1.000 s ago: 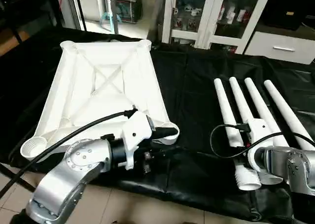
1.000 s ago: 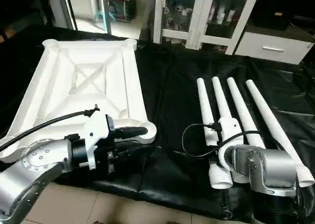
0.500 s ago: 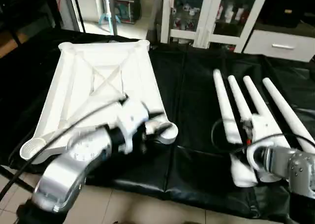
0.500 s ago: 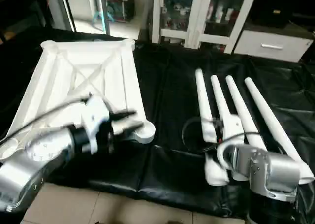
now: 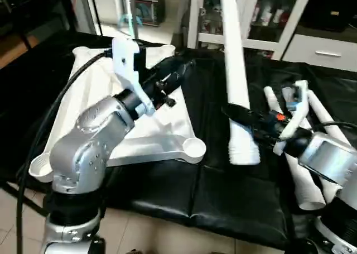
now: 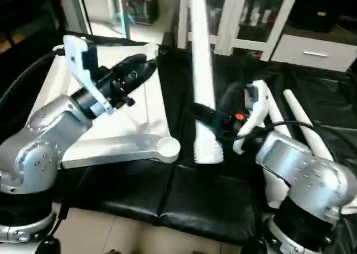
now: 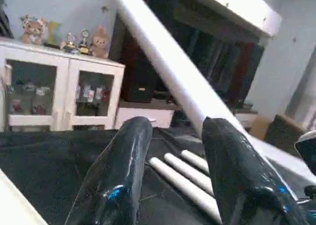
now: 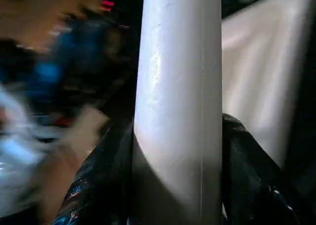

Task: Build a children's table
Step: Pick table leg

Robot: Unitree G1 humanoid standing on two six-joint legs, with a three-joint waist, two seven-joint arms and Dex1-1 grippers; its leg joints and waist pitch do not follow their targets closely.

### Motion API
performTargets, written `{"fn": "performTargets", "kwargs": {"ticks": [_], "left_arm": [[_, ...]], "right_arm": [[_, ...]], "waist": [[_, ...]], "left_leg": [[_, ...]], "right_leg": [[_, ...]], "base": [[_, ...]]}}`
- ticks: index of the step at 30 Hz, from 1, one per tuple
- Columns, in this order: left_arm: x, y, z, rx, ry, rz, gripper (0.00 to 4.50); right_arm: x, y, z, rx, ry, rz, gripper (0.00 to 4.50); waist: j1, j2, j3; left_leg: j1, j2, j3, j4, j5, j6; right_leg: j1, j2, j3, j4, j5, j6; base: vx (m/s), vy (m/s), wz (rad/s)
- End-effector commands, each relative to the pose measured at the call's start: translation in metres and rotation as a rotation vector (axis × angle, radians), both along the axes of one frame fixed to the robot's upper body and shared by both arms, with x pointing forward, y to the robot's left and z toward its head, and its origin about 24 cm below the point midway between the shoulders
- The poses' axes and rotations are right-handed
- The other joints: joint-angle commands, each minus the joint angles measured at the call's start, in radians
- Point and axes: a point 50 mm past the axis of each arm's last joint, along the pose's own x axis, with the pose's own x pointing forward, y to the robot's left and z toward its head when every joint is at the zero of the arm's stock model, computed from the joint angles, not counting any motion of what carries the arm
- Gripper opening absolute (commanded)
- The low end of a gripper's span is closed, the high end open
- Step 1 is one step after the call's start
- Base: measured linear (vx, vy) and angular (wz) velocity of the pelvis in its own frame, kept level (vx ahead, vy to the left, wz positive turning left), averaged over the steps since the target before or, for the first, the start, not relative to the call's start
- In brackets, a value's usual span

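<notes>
The children's table top (image 5: 146, 147) lies upside down on the black cloth, its ribbed underside up and a round corner socket (image 5: 193, 148) at the near corner. My right gripper (image 5: 244, 124) is shut on one white leg (image 5: 234, 53), holding it nearly upright with its ribbed thick end (image 6: 207, 152) low over the cloth. The right wrist view shows that leg (image 8: 180, 101) clamped between the fingers. The other legs (image 6: 297, 119) lie on the cloth behind my right arm. My left gripper (image 5: 181, 70) hangs open and empty above the top's far right edge, its fingers (image 7: 118, 180) apart.
A black cloth (image 5: 212, 192) covers the work surface, with tiled floor along its near edge. A white glass-door cabinet (image 5: 268, 14) and a white drawer unit (image 5: 329, 50) stand behind. A black cable (image 5: 61, 103) loops from my left arm over the table top.
My right gripper has lifted one leg off the cloth and stood it upright. My left arm has risen from the near corner socket to above the top. The camera has barely shifted.
</notes>
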Motion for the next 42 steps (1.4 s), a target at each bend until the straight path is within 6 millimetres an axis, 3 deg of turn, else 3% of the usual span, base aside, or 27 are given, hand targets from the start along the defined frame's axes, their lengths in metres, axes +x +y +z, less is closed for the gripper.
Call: {"fn": "performTargets", "kwargs": {"ticks": [1,2,4,6,14,18,22,24,26,28,31,32,33,35,36,42], "left_arm": [[-0.001,-0.003,0.006,-0.012,-0.002,-0.029,2.06],[-0.003,-0.004,0.007,0.001,-0.010,-0.045,2.06],[-0.005,-0.005,0.007,0.002,-0.009,-0.053,2.06],[-0.005,-0.004,0.008,-0.012,-0.003,-0.049,2.06],[-0.005,-0.004,0.007,-0.016,0.035,-0.045,2.06],[-0.001,-0.008,0.013,-0.076,0.053,-0.046,2.06],[-0.005,-0.012,0.015,-0.127,0.080,-0.126,2.43],[-0.009,-0.016,0.016,-0.160,0.106,-0.210,2.60],[-0.010,-0.019,0.015,-0.157,0.136,-0.255,2.76],[-0.008,-0.019,0.015,-0.152,0.152,-0.260,2.90],[0.001,-0.016,0.011,-0.144,0.216,-0.241,3.14],[0.005,-0.015,0.010,-0.160,0.250,-0.231,3.20],[0.007,-0.014,0.010,-0.168,0.265,-0.228,3.26],[0.011,-0.011,0.009,-0.180,0.284,-0.219,3.47],[0.011,-0.010,0.008,-0.179,0.291,-0.215,3.62],[0.018,-0.005,0.007,-0.207,0.327,-0.171,4.06]], "right_arm": [[-0.002,-0.002,0.007,0.045,-0.033,0.034,1.86],[-0.003,-0.004,0.008,0.057,-0.038,0.045,1.86],[-0.003,-0.004,0.010,0.062,-0.043,0.052,1.86],[-0.003,-0.004,0.013,0.067,-0.055,0.062,1.86],[-0.006,0.000,0.015,0.035,-0.071,0.096,1.86],[-0.010,0.009,0.015,-0.100,-0.099,0.095,1.86],[-0.015,0.011,0.014,-0.105,-0.100,0.125,1.86],[-0.019,0.012,0.011,-0.137,-0.105,0.152,1.86],[-0.023,0.013,0.009,-0.159,-0.119,0.171,1.86],[-0.024,0.013,0.008,-0.167,-0.122,0.181,1.86],[-0.026,0.014,0.007,-0.179,-0.135,0.200,1.86],[-0.026,0.014,0.007,-0.180,-0.142,0.204,1.86],[-0.026,0.015,0.007,-0.181,-0.145,0.206,1.86],[-0.026,0.015,0.007,-0.184,-0.152,0.202,1.86],[-0.026,0.015,0.006,-0.186,-0.155,0.201,1.86],[-0.027,0.012,0.003,-0.190,-0.166,0.183,1.86]], "waist": [[0.002,-0.012,-0.067],[0.001,-0.018,-0.066],[0.002,-0.012,-0.065],[0.001,-0.014,-0.064],[0.000,-0.017,-0.064],[0.003,-0.016,-0.065],[0.004,-0.016,-0.066],[0.007,-0.023,-0.069],[0.011,-0.020,-0.070],[0.012,-0.021,-0.069],[0.013,-0.014,-0.068],[0.014,-0.017,-0.067],[0.015,-0.012,-0.067],[0.018,-0.013,-0.070],[0.019,-0.009,-0.072],[0.028,-0.011,-0.072]], "left_leg": [[-0.009,0.061,-0.015,-0.070,0.057,0.031],[-0.008,0.060,-0.014,-0.072,0.046,0.022],[-0.007,0.060,-0.016,-0.073,0.044,0.015],[-0.007,0.059,-0.015,-0.073,0.040,0.005],[-0.010,0.057,-0.016,-0.074,0.060,0.000],[-0.012,0.057,-0.016,-0.071,0.075,-0.003],[-0.014,0.056,-0.015,-0.070,0.070,-0.001],[-0.017,0.055,-0.015,-0.068,0.094,0.006],[-0.017,0.056,-0.015,-0.066,0.107,0.012],[-0.018,0.055,-0.014,-0.065,0.099,0.021],[-0.019,0.055,-0.016,-0.066,0.090,0.022],[-0.017,0.053,-0.014,-0.065,0.077,0.020],[-0.019,0.053,-0.017,-0.066,0.071,0.018],[-0.017,0.056,-0.018,-0.066,0.082,0.018],[-0.016,0.057,-0.019,-0.064,0.092,0.017],[-0.017,0.058,-0.018,-0.063,0.095,0.020]], "right_leg": [[0.058,-0.074,0.043,-0.061,-0.010,-0.253],[0.058,-0.074,0.043,-0.065,-0.057,-0.236],[0.055,-0.075,0.043,-0.065,-0.083,-0.228],[0.055,-0.075,0.043,-0.069,-0.111,-0.210],[0.054,-0.073,0.043,-0.070,-0.111,-0.186],[0.057,-0.073,0.043,-0.071,-0.083,-0.178],[0.055,-0.074,0.044,-0.067,-0.074,-0.196],[0.057,-0.072,0.043,-0.063,-0.034,-0.204],[0.056,-0.072,0.043,-0.060,-0.011,-0.204],[0.055,-0.071,0.043,-0.063,-0.024,-0.202],[0.055,-0.072,0.042,-0.065,-0.046,-0.196],[0.053,-0.070,0.043,-0.069,-0.067,-0.189],[0.056,-0.072,0.043,-0.069,-0.074,-0.189],[0.055,-0.073,0.042,-0.067,-0.054,-0.189],[0.053,-0.071,0.041,-0.064,-0.032,-0.196],[0.056,-0.074,0.041,-0.060,0.001,-0.214]], "base": [[0.000,0.000,0.00],[0.000,0.000,0.00],[0.000,0.000,0.00],[0.000,0.000,0.00],[0.000,0.000,0.00],[0.000,0.000,0.00],[0.000,0.000,0.00],[0.000,0.000,0.00],[0.000,0.000,0.00],[0.000,0.000,0.00],[0.000,0.000,0.00],[0.000,0.000,0.00],[0.000,0.000,0.00],[0.000,0.000,0.00],[0.000,0.000,0.00],[0.000,0.000,0.00]]}}
